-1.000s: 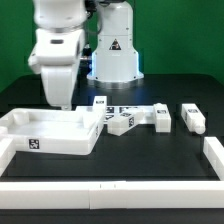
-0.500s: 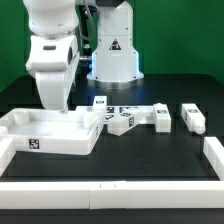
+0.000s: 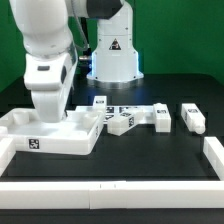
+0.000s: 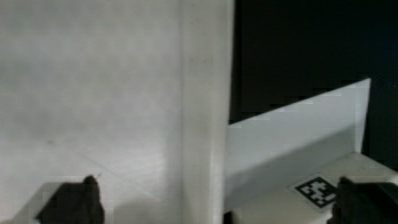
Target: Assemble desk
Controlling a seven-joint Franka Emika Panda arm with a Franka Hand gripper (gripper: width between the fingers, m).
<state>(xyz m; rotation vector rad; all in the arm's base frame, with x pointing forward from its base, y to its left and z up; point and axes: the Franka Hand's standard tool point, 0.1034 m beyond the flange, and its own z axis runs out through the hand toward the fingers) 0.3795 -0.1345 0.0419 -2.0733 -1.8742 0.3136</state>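
Exterior view: arm has dropped over last second. Gripper (image 3: 55, 112) now low over tabletop (image 3: 40, 138) at far rim, 9 o'clock of scene centre. Loose legs (image 3: 122, 120) at tabletop's 3 o'clock, untouched.
Wrist view: fingers (image 4: 71, 200) wide apart, straddling rim (image 4: 205, 120), nothing clamped. Tabletop grab looks next.

arm (image 3: 45, 35): white, bent forward, reaching down at the exterior view's left | wrist (image 3: 48, 85): pointing down at a tilt | gripper (image 3: 56, 116): low, tips unclear in exterior view | fingers (image 4: 75, 203): dark, spread wide in wrist view, jaws parted
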